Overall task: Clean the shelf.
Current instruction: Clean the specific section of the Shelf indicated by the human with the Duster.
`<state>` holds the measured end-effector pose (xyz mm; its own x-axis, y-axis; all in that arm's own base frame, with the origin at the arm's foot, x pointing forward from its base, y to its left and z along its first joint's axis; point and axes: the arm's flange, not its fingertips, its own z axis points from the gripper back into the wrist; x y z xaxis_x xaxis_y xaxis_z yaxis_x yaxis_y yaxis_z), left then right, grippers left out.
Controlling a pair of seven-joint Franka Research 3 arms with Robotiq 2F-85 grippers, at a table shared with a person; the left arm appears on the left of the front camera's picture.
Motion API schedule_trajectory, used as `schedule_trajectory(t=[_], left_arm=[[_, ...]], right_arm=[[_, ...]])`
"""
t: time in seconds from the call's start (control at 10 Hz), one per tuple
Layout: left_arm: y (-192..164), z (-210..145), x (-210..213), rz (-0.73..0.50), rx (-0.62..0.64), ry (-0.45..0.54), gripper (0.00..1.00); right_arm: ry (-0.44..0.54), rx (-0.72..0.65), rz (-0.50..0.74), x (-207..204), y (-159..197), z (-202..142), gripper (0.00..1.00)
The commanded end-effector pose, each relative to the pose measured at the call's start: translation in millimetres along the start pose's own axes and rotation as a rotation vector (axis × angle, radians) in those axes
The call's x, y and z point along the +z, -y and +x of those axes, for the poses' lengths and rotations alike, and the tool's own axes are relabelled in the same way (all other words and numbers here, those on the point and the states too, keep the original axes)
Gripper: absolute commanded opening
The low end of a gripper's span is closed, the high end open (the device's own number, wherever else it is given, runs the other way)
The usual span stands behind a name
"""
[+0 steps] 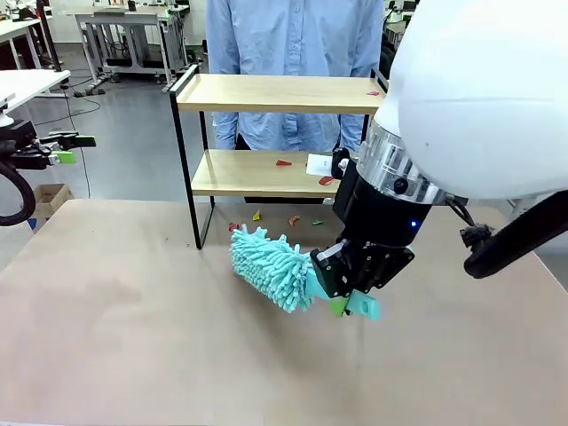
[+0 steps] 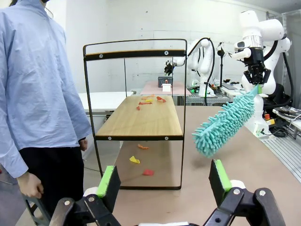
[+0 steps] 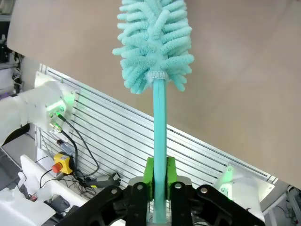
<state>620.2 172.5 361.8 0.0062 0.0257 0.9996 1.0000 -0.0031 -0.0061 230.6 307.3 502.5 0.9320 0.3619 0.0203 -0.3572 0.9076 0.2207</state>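
The shelf stands at the table's far side, two light wooden boards in a black frame; the left wrist view has it end-on. Red, yellow and orange scraps lie on its lower board, one on the top board, and more on the table below. A teal fluffy duster hangs well above the table in front of the shelf. My right gripper is shut on its handle. My left gripper stands open and empty off to the side, facing the shelf's end.
A person in a blue shirt stands right behind the shelf, one hand hanging low. A small white card sits on the lower board. The brown table is bare in front.
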Motion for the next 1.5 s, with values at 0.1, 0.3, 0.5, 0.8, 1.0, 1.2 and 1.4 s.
schedule_trajectory(t=[0.1,0.3,0.5,0.8,1.0,1.2,1.4], left_arm=[[2.2,3.2,-0.2,0.001,-0.007,0.002,1.00],[2.2,3.2,-0.2,0.001,-0.007,0.002,1.00],[2.2,3.2,-0.2,0.001,-0.007,0.002,1.00],[2.2,3.2,-0.2,0.001,-0.007,0.002,1.00],[2.2,3.2,-0.2,0.001,-0.007,0.002,1.00],[2.2,3.2,-0.2,0.001,-0.007,0.002,1.00],[2.2,3.2,-0.2,0.001,-0.007,0.002,1.00]], right_arm=[[0.000,0.000,0.000,0.0,0.0,0.0,0.13],[0.108,-0.104,-0.040,-8.6,-44.4,17.4,0.13],[0.148,-0.148,-0.031,-22.0,-69.6,34.6,0.13],[0.213,-0.239,-0.054,-44.6,-103.2,60.8,0.13],[0.259,-0.261,-0.049,-57.7,-120.7,77.7,0.13],[0.299,-0.307,-0.032,-71.0,-133.9,101.3,0.13],[0.331,-0.338,-0.027,-86.7,-140.3,127.6,0.13]])
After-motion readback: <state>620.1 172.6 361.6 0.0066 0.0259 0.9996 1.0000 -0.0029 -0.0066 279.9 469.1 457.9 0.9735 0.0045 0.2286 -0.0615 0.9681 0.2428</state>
